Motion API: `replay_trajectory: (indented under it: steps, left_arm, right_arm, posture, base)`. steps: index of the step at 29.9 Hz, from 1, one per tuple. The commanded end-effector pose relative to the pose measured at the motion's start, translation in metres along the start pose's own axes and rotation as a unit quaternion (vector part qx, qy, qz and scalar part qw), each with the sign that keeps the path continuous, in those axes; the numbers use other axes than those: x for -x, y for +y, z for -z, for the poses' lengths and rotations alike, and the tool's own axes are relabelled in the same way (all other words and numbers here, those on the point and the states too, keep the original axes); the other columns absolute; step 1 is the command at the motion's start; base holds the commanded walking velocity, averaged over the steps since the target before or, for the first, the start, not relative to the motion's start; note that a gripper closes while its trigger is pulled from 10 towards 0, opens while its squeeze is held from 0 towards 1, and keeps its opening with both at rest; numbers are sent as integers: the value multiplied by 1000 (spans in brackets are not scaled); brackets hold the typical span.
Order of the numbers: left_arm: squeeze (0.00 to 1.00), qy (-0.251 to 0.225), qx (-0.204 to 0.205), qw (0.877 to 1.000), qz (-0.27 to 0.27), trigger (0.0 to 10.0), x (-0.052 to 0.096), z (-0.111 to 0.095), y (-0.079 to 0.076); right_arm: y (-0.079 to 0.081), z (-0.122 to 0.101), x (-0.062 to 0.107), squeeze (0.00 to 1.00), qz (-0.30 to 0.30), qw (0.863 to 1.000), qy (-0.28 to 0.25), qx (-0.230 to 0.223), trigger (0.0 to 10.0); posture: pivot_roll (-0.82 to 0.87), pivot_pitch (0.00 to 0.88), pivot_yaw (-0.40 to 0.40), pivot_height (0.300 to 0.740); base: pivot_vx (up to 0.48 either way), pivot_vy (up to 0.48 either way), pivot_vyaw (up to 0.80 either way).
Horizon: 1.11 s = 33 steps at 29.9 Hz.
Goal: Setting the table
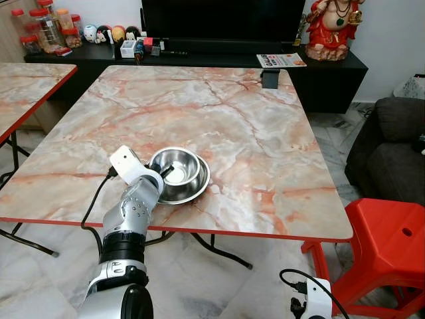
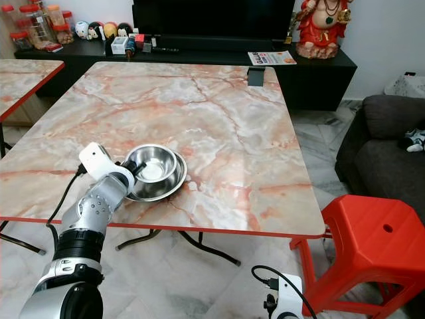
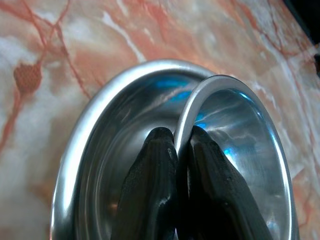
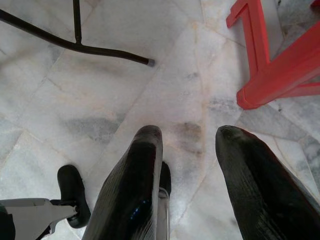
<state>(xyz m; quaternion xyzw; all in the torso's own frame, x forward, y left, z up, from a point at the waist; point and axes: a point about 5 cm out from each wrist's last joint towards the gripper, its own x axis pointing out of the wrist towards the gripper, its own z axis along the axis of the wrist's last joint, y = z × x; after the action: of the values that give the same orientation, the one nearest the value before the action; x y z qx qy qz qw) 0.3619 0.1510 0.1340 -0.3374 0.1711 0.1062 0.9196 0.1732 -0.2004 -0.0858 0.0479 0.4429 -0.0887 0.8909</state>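
I see the pink-and-cream marble-patterned counter [image 1: 219, 113] with its red edge band, and most of its top is bare, so there is wide open room toward the far side and toward the right edge. The two nested shiny steel bowls [image 1: 179, 174] sit near the front edge, a little to the left of the middle. A second counter of the same marble pattern [image 1: 26, 83] stands to the left with a gap between the two. To the right of the near corner there is a red plastic stool [image 1: 388, 246], close to the counter's corner, and a dark grey sofa [image 1: 392, 146] behind it.

My left gripper [image 3: 182, 150] reaches over the front edge to the bowls. Its fingers [image 3: 150, 185] are almost pressed together and they pinch the thin rim of the smaller inner bowl [image 3: 240, 135]; one finger is inside the rim and one outside. This inner bowl lies tilted in the larger outer bowl [image 3: 90, 145], which rests on the counter.

My right gripper [image 4: 187, 165] hangs low beside the stool, above the pale marble floor tiles [image 4: 125, 65]. Its fingers [image 4: 132, 185] are spread apart and hold nothing.

At the far wall I see a black low cabinet [image 1: 332, 73] with jars, small figures and a red seated statue [image 1: 332, 26].
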Motion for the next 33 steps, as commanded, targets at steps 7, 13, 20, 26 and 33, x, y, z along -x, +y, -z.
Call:
replay_trajectory:
  steps: [7,13,20,26,33]
  left_arm:
    - [0,11,-21,1000,-4,10000,2,0,0]
    - [0,5,-19,1000,-9,10000,2,-2,-1]
    - [494,0,-28,1000,-14,10000,2,-3,0]
    - [0,-1,-43,999,-21,10000,2,-2,1]
    - [0,-3,-42,999,-25,10000,1,-2,2]
  right_arm:
    - [0,1,0,0,1,1000,2,-3,10000]
    - [1,0,0,0,0,1000,1,-4,10000]
    - [1,2,0,0,0,1000,3,-4,10000]
    - [0,2,0,0,2,1000,3,-4,10000]
    - [0,0,0,0,1,1000,1,-4,10000]
  posture:
    - [-20,0,-7,740]
    - [-22,0,-7,740]
    - [-21,0,-12,740]
    - [-21,0,-13,740]
    - [-20,0,-11,740]
  base:
    - [0,0,0]
    - [0,0,0]
    - [0,0,0]
    - [0,0,0]
    - [0,0,0]
